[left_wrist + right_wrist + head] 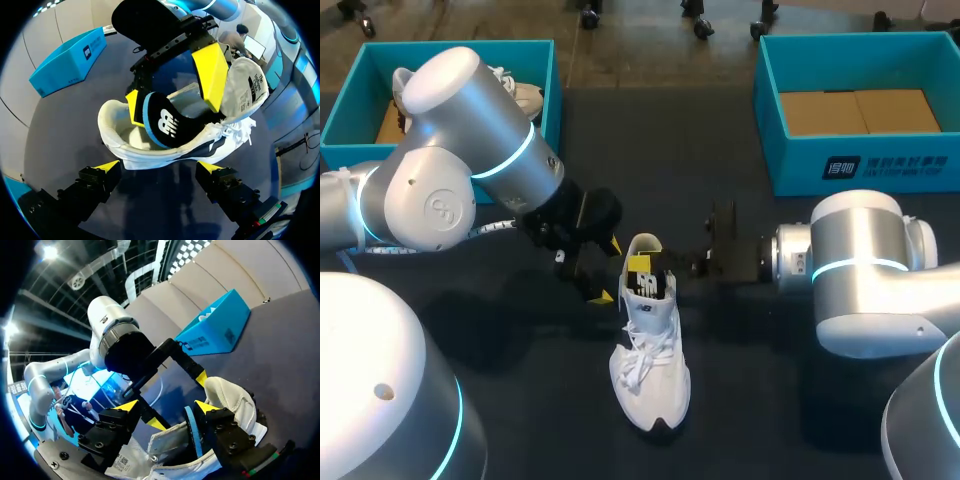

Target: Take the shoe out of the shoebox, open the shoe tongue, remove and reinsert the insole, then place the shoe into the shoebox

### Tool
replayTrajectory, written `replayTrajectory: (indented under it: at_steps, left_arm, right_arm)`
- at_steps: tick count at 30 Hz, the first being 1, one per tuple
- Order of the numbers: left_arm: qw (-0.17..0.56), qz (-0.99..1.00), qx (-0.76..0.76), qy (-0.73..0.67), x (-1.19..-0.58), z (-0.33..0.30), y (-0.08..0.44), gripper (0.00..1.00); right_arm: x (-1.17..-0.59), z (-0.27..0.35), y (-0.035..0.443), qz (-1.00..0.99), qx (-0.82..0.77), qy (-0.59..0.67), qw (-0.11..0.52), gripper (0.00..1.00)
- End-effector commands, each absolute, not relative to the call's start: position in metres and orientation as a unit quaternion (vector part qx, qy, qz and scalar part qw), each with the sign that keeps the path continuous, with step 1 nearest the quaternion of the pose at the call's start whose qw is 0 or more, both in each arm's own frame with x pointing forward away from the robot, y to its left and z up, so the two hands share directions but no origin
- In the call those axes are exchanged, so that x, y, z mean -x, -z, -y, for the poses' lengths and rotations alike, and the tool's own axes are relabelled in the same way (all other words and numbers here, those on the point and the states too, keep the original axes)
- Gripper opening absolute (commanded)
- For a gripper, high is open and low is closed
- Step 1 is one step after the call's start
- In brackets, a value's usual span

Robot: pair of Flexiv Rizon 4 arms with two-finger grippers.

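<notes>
A white shoe (650, 350) lies on the dark table with its toe toward the front edge. In its opening a black insole (165, 125) with a blue edge stands tilted, partly out at the heel. My right gripper (165, 407) reaches into the shoe from the right, open. The insole (192, 432) leans against one of its fingers and the white tongue (247, 90) is pushed back beside the other. My left gripper (159, 166) hovers open just left of the heel (608, 271), with nothing between its fingers.
A teal shoebox (350, 100) at the back left holds another white shoe (525, 95). A second teal box (860, 170) with cardboard inside stands at the back right. A white cord (490, 228) lies under my left arm.
</notes>
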State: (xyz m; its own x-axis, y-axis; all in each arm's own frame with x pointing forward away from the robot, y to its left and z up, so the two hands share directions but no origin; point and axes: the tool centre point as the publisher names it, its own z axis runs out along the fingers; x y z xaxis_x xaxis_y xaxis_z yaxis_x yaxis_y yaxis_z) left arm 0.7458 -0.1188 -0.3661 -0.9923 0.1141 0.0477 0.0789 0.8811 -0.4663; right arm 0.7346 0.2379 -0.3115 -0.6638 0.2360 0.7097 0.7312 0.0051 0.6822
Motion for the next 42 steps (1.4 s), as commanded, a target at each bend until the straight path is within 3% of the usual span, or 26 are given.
replayTrajectory:
  at_steps: [1, 9, 18, 26, 28, 29, 42]
  left_arm:
    - [0.036, 0.969, 0.05, -0.239, -0.745, 0.119, 0.367, 1.0]
    - [0.036, 0.969, 0.05, -0.239, -0.745, 0.119, 0.367, 1.0]
    - [0.036, 0.969, 0.05, -0.239, -0.745, 0.119, 0.367, 1.0]
    - [0.057, 0.97, 0.081, -0.22, -0.75, 0.095, 0.335, 1.0]
    - [0.059, 0.971, 0.087, -0.214, -0.751, 0.087, 0.327, 1.0]
    - [0.06, 0.972, 0.089, -0.209, -0.752, 0.082, 0.323, 1.0]
    - [0.055, 0.981, 0.079, -0.169, -0.77, 0.029, 0.297, 1.0]
  right_arm:
    - [-0.737, -0.224, 0.302, 0.694, 0.349, 0.592, 0.214, 0.71]
    - [-0.742, -0.2, 0.293, 0.717, 0.347, 0.566, 0.212, 0.71]
    - [-0.756, -0.172, 0.286, 0.734, 0.33, 0.535, 0.258, 0.75]
    - [-0.772, -0.154, 0.285, 0.746, 0.31, 0.479, 0.344, 0.81]
    - [-0.774, -0.15, 0.285, 0.749, 0.316, 0.466, 0.35, 0.85]
    - [-0.776, -0.148, 0.285, 0.751, 0.313, 0.456, 0.361, 0.92]
    - [-0.79, -0.135, 0.271, 0.775, 0.34, 0.374, 0.38, 0.98]
